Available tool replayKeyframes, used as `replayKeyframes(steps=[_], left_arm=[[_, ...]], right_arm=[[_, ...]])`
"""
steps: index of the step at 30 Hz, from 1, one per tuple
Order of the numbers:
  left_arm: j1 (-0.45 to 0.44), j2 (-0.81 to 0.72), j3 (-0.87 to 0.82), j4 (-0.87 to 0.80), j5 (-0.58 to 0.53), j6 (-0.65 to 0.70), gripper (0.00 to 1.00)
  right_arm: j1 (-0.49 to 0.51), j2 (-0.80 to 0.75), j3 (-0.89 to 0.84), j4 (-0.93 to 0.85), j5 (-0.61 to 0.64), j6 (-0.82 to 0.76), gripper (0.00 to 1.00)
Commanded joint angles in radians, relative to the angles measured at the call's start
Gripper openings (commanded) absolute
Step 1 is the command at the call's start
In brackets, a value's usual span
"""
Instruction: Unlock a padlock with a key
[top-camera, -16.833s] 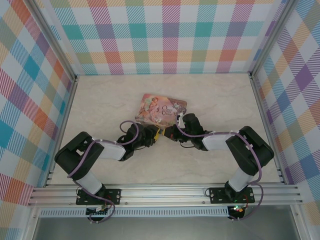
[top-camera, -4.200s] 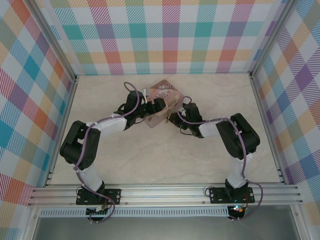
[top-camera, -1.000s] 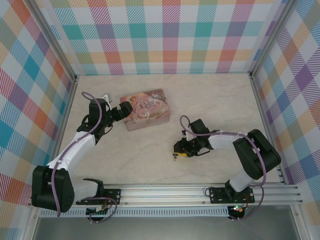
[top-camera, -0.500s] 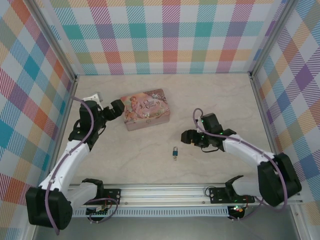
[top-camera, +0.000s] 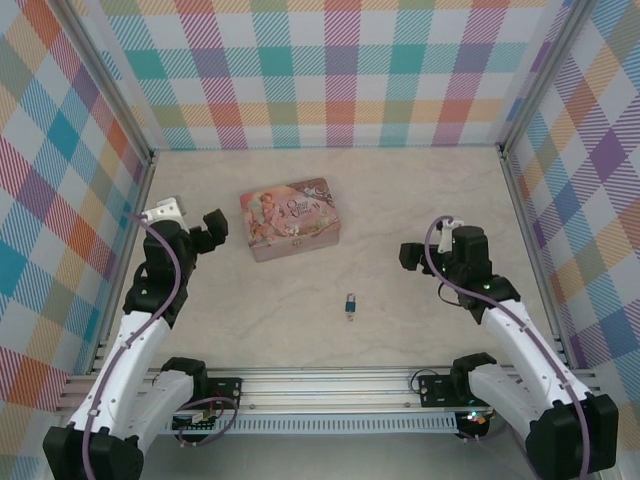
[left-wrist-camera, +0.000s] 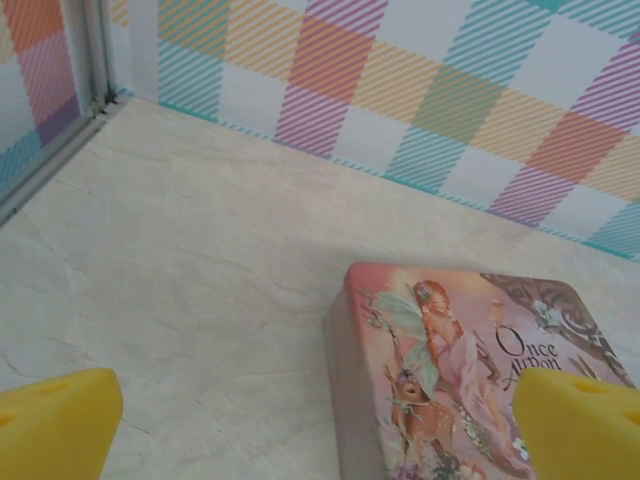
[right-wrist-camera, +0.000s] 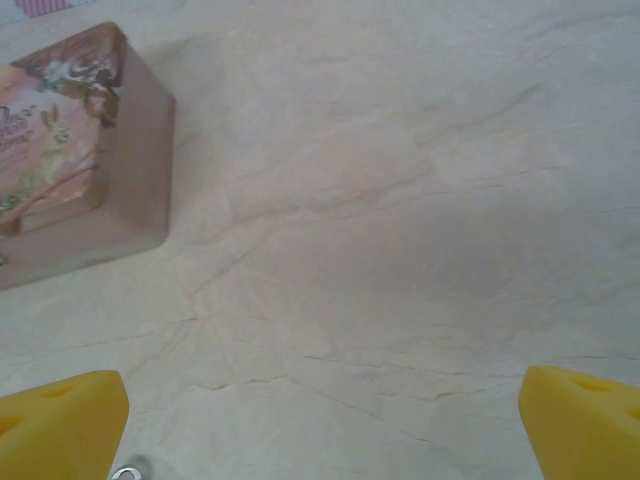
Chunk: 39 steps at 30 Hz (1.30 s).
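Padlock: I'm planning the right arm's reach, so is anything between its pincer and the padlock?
Nothing visible: bare table lies between the right pincer and the padlock. The tin sits farther back, out of that line.

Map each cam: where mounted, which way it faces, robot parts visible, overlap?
Top external: above and behind the left arm and right arm, looking down on the table; padlock, tin.
Left wrist: high, facing the far wall across the tin; left fingertips.
Right wrist: angled down at the table; right fingertips.
Shared: all three show the tin.
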Motion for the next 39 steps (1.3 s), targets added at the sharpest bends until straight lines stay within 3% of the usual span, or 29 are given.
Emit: replayKeyframes(steps=[1, 6, 12, 18, 26, 30, 35, 39], left_arm=[[0.012, -0.026, -0.073, 0.08, -0.116, 0.006, 1.0], [0.012, 0.005, -0.169, 0.178, -0.199, 0.008, 1.0], [0.012, 0.057, -0.252, 0.28, -0.197, 0.089, 1.0], [0.012, 0.068, -0.321, 0.326, -0.229, 0.075, 1.0], [0.014, 0.187, -0.323, 0.365, -0.151, 0.111, 1.0], [0.016, 0.277, -0.329, 0.443, -0.1, 0.117, 1.0], [0.018, 0.406, -0.327, 0.574, -0.045, 0.134, 1.0], [0.018, 0.489, -0.346, 0.781, 0.01, 0.18, 1.0]], right_arm=[[-0.028, -0.025, -0.117, 0.176, 0.117, -0.084, 1.0], [-0.095, 0.05, -0.244, 0.442, 0.2, -0.141, 1.0], [-0.162, 0.251, -0.256, 0.685, 0.142, -0.217, 1.0], [-0.176, 0.4, -0.243, 0.932, 0.054, -0.25, 1.0], [-0.186, 0.672, -0.271, 1.301, -0.024, -0.255, 1.0], [-0.22, 0.66, -0.177, 1.09, -0.044, -0.222, 1.0], [-0.239, 0.658, -0.174, 1.086, -0.071, -0.205, 1.0], [-0.241, 0.658, -0.175, 1.089, -0.072, -0.206, 1.0]])
